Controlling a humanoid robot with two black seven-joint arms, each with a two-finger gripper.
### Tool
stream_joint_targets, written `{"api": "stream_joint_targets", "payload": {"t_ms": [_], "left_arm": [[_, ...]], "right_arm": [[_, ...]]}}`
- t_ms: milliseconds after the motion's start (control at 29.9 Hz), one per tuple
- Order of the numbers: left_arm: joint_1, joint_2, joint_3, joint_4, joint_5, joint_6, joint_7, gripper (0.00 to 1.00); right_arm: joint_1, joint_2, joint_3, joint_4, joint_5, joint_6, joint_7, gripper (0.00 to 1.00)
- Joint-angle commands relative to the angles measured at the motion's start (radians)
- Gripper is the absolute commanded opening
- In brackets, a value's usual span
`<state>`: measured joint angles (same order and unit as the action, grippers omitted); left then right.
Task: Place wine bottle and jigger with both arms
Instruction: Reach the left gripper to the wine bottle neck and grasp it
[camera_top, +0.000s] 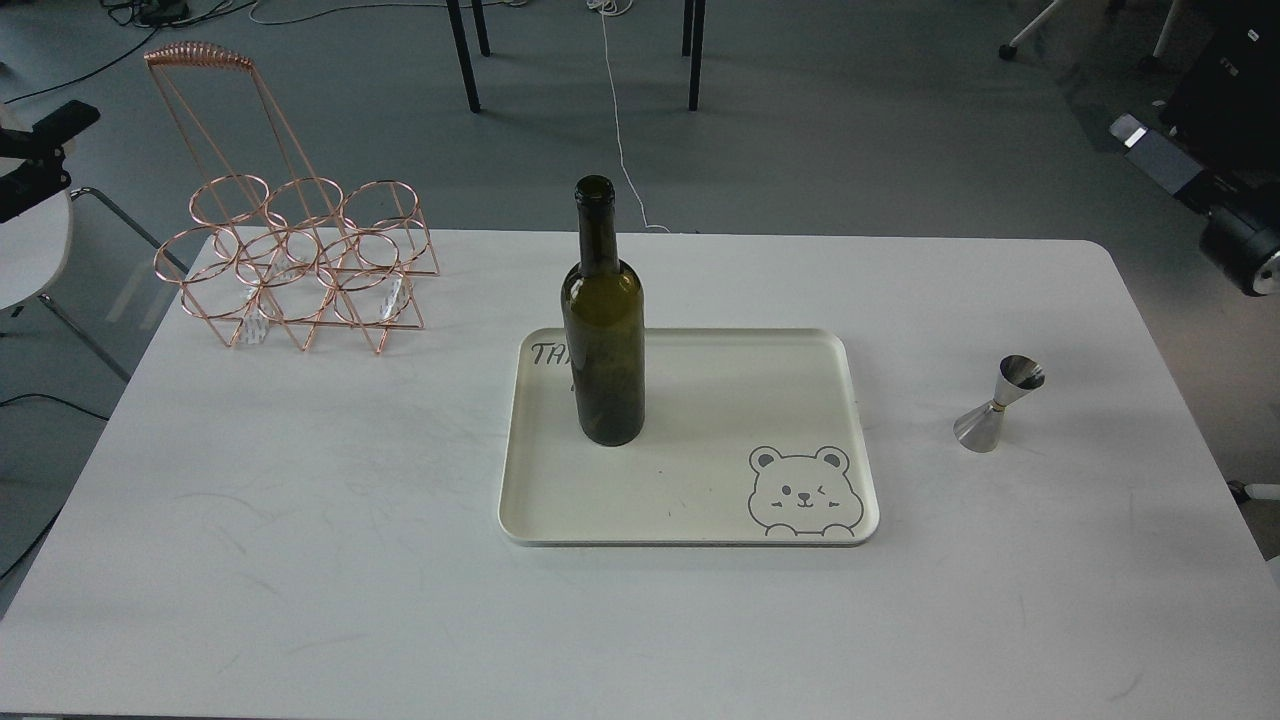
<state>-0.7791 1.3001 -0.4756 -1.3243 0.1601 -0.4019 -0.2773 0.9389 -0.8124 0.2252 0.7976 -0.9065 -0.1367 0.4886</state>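
The wine bottle (603, 330) stands upright on the left part of a cream tray (700, 500) in the middle of the white table. The jigger (998, 403) stands alone on the table to the right of the tray, leaning a little. My left gripper (78, 143) is at the far left edge, off the table, with two black fingers spread apart and nothing between them. My right arm's end (1165, 165) is at the upper right edge, beyond the table, far above the jigger; its fingers cannot be told apart.
A copper wire bottle rack (290, 255) with a tall handle stands at the table's back left corner. The tray has a bear drawing (805, 492) at its front right. Chair legs and cables lie on the floor behind the table.
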Motion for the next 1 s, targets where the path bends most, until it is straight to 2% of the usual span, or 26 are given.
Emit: {"api": "stream_joint_targets", "payload": {"t_ms": [0, 67, 167, 401, 501, 601, 869, 969], "left_arm": [[-0.006, 0.045, -0.001, -0.238, 0.227, 0.095, 0.012, 0.98], [-0.011, 0.044, -0.001, -0.338, 0.396, 0.146, 0.033, 0.98], [-0.014, 0.012, -0.006, -0.401, 0.673, 0.184, 0.047, 0.98], [-0.023, -0.192, -0.003, -0.398, 1.379, 0.224, 0.041, 0.98], [-0.023, -0.284, -0.001, -0.383, 1.576, 0.222, 0.041, 0.98], [-0.022, -0.364, 0.0, -0.34, 1.661, 0.222, 0.047, 0.98], [-0.023, -0.508, -0.017, -0.299, 1.661, 0.226, 0.059, 0.97], [-0.032, -0.567, -0.018, -0.25, 1.664, 0.227, 0.085, 0.97]], "right_arm": [[0.049, 0.097, 0.002, -0.138, 0.141, 0.106, 0.0, 0.97], [0.061, 0.137, 0.005, -0.178, 0.182, 0.144, 0.0, 0.97], [0.061, 0.179, 0.035, -0.225, 0.248, 0.183, 0.0, 0.97], [0.063, 0.191, 0.123, -0.299, 0.431, 0.322, 0.0, 0.97], [0.063, 0.191, 0.126, -0.304, 0.437, 0.33, 0.0, 0.97], [0.064, 0.191, 0.128, -0.302, 0.437, 0.33, 0.0, 0.97], [0.058, 0.19, 0.125, -0.304, 0.437, 0.33, 0.0, 0.97], [0.058, 0.19, 0.126, -0.304, 0.437, 0.33, 0.0, 0.97]]}}
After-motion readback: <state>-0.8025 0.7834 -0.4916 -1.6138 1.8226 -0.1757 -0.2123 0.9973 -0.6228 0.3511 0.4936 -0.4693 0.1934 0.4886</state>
